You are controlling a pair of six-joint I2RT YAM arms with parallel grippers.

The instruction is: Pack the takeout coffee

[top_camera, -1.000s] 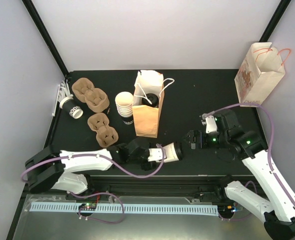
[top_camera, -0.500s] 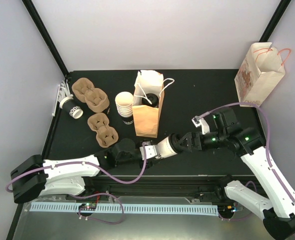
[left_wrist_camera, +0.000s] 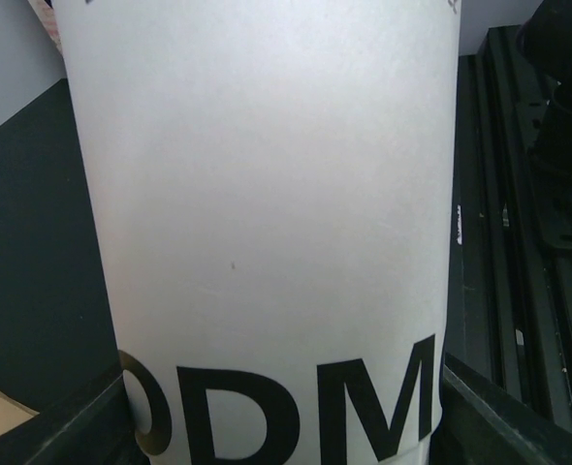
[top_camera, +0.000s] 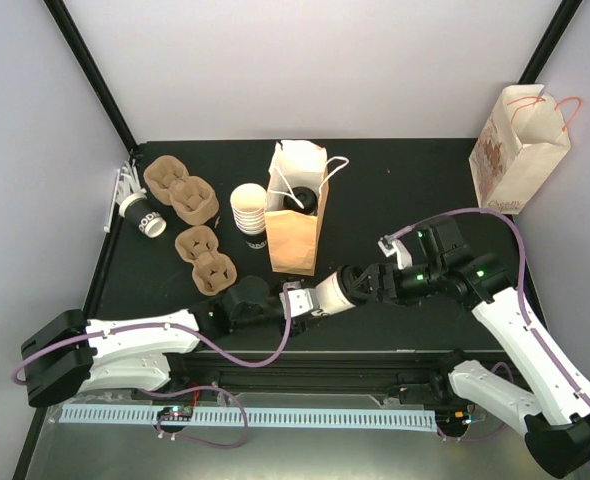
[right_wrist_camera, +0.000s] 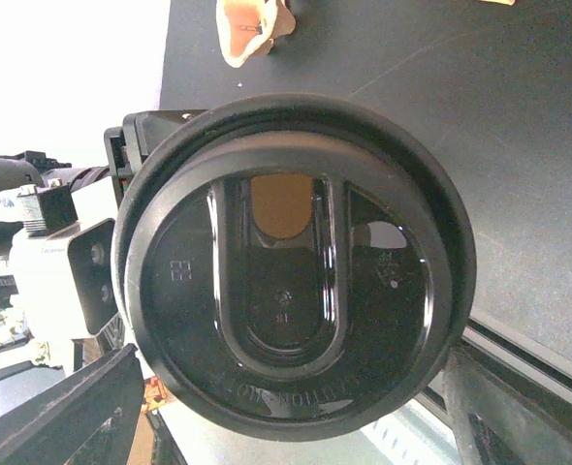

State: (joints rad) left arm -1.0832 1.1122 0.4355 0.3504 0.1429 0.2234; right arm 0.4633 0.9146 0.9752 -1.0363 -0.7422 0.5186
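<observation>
A takeout coffee cup [top_camera: 333,295], white with a black lid, hangs on its side over the table's front middle. My left gripper [top_camera: 310,303] is shut on its base end. In the left wrist view the cup's wall [left_wrist_camera: 267,223] fills the frame between the dark fingers [left_wrist_camera: 63,426]. My right gripper [top_camera: 363,283] faces the lid end. The black lid [right_wrist_camera: 296,271] fills the right wrist view. The right fingers [right_wrist_camera: 63,417] stand on either side of its rim, and contact is not clear. Another lidded cup [top_camera: 300,203] sits inside the brown paper bag [top_camera: 297,235].
A stack of white cups [top_camera: 248,215] stands left of the bag. One cup [top_camera: 143,215] lies on its side at the far left. Two brown pulp carriers [top_camera: 180,190] [top_camera: 207,260] sit nearby. A printed paper bag [top_camera: 515,150] stands at the back right.
My left arm held the cup roughly in place. My right gripper moved left up to the lid, and its jaws have narrowed around it.
</observation>
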